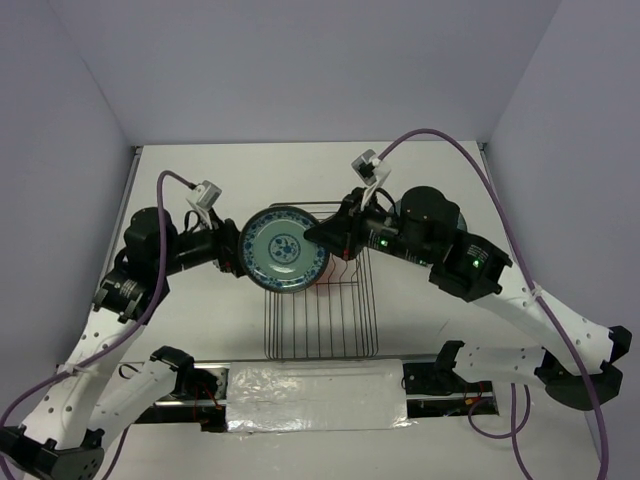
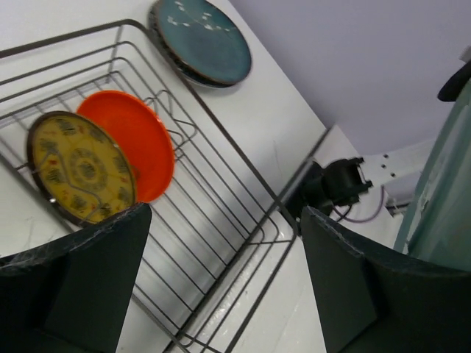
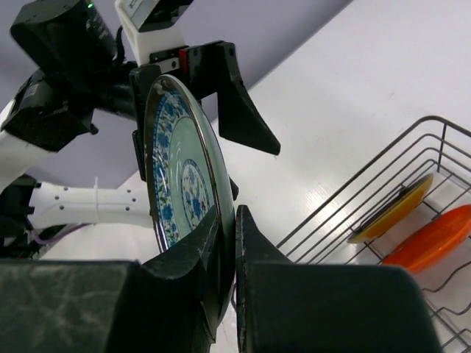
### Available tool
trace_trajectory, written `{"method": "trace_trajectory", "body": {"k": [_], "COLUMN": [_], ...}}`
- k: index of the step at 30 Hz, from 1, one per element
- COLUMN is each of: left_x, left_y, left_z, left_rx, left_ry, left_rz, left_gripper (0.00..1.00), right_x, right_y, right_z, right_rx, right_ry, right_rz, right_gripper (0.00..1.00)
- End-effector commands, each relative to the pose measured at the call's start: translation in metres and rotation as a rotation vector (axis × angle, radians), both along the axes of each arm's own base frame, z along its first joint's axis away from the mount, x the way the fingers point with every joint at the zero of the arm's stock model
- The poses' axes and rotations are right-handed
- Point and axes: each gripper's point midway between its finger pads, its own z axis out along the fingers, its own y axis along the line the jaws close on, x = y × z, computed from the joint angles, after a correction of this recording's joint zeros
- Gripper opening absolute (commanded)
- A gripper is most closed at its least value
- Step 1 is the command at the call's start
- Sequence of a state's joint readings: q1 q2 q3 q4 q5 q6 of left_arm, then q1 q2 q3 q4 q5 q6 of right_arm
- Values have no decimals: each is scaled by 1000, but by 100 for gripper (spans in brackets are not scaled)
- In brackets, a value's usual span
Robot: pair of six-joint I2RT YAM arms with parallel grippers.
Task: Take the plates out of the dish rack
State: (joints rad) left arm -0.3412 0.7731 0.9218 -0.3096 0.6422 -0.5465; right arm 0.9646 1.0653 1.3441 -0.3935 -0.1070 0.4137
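Note:
My right gripper (image 1: pixel 322 238) (image 3: pixel 234 209) is shut on the rim of a pale blue patterned plate (image 1: pixel 285 248) (image 3: pixel 176 169) and holds it on edge above the dish rack (image 1: pixel 320 320) (image 2: pixel 221 220) (image 3: pixel 383 184). On the plate's left, my left gripper (image 1: pixel 232 258) (image 2: pixel 224 209) stands open, with only rack wire showing between its fingers. The plate's pale back (image 2: pixel 441 176) fills that view's right edge. A yellow-amber plate (image 2: pixel 81 169) (image 3: pixel 394 209) and an orange-red plate (image 2: pixel 132 143) (image 3: pixel 434 239) stand in the rack. A dark teal plate (image 2: pixel 202 40) (image 1: pixel 430 212) lies on the table beside the rack.
A strip covered in clear film (image 1: pixel 315 395) runs along the near edge between the arm bases. Purple cables (image 1: pixel 470 150) loop over both arms. Walls enclose the white table (image 1: pixel 250 170) on three sides. The right arm partly covers the teal plate from above.

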Motion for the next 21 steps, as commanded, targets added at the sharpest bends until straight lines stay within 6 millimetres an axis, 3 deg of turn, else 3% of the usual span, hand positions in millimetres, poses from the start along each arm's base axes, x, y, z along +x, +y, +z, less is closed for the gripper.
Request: {"method": "trace_trajectory", "body": {"k": [1, 2, 4, 6, 8, 11, 15, 16, 20, 21], "left_x": [4, 10, 20, 18, 9, 5, 11, 14, 21, 24], "left_y": [9, 17, 36, 39, 32, 23, 17, 17, 18, 16], "left_z": [30, 25, 32, 40, 49, 55, 48, 45, 32, 28], "left_rx": [11, 29, 42, 22, -11, -49, -55, -47, -12, -3], "left_ry": [-120, -93, -113, -141, -173, -179, -152, -140, -105, -91], "left_rz": [76, 144, 286, 300, 247, 186, 171, 175, 192, 186], "left_gripper": [96, 98, 100, 99, 100, 99, 100, 100, 97, 95], "right_x": [29, 45, 59, 69, 66, 65, 47, 32, 12, 9], "right_y": [-7, -28, -60, -88, -94, -81, -33, -18, -2, 0], "right_z": [-3, -18, -24, -39, -36, -36, -23, -19, 6, 3], "right_rx": [13, -35, -62, -75, -43, -18, 28, 49, 194, 196], "right_ry": [2, 50, 88, 109, 92, 59, -23, -33, -102, -102], "right_rz": [-168, -323, -511, -675, -681, -615, -337, -215, -71, -52], "right_gripper": [0, 0, 0, 0, 0, 0, 0, 0, 0, 0]}}
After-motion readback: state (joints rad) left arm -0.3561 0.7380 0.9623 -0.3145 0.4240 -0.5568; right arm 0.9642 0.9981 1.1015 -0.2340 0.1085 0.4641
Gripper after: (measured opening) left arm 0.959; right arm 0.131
